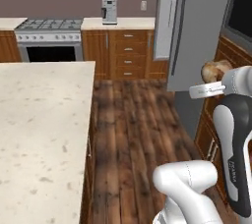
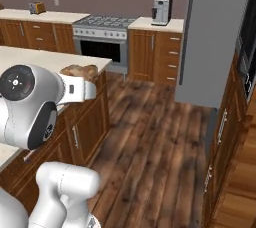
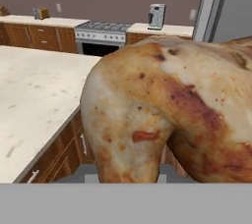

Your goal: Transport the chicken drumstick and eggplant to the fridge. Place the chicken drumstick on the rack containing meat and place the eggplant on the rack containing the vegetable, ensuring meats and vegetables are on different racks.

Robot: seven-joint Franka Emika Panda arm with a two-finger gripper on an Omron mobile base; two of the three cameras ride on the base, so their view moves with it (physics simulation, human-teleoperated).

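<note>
My gripper is shut on the chicken drumstick, a lumpy golden-brown roasted piece held up in the air at the right, in front of the wooden cabinets. In the right base view the drumstick sticks out past my white hand over the corner of the island. It looms close in the hand view as the drumstick, and my fingertips are hidden under it. The tall grey fridge with its long dark handle stands ahead to the right, also seen as the fridge. Its racks are hidden. The eggplant is out of view.
A pale speckled island counter lies to the left. The stove and a coffee machine stand along the back wall. Wooden floor runs between island and fridge. Brown cabinets and a wall oven line the right side.
</note>
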